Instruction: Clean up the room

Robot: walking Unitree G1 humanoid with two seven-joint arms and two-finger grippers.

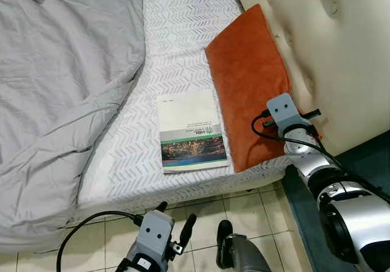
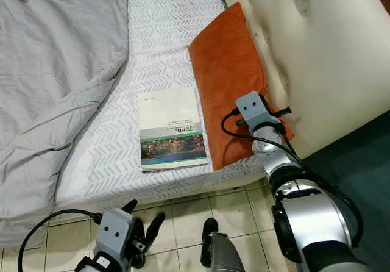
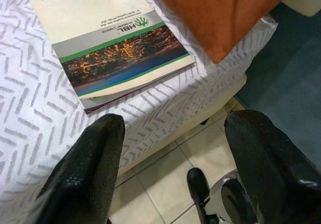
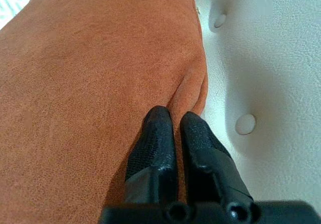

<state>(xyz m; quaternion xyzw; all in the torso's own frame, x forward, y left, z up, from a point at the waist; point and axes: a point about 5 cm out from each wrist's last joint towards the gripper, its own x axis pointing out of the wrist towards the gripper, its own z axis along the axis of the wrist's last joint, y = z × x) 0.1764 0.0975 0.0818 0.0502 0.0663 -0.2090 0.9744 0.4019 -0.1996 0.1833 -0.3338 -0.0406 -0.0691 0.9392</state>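
Right gripper (image 4: 170, 121) pinching the edge of the orange pillow (image 1: 250, 83), fingers pressed together on a fold, beside the tufted headboard (image 1: 341, 52). Pillow on the bed (image 1: 183, 34), beside a booklet (image 1: 189, 132). Left gripper (image 1: 177, 220) low over floor tiles (image 1: 244, 211), fingers spread.

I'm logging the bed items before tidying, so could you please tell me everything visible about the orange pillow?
The orange pillow is a long rectangle of plain rust-orange, suede-like fabric, without pattern. It lies flat on the bed's patterned sheet, along the cream tufted headboard, one corner reaching the mattress edge. The book lies close beside it. The right tool, fingers together, pinches a fold at the pillow's headboard-side edge.
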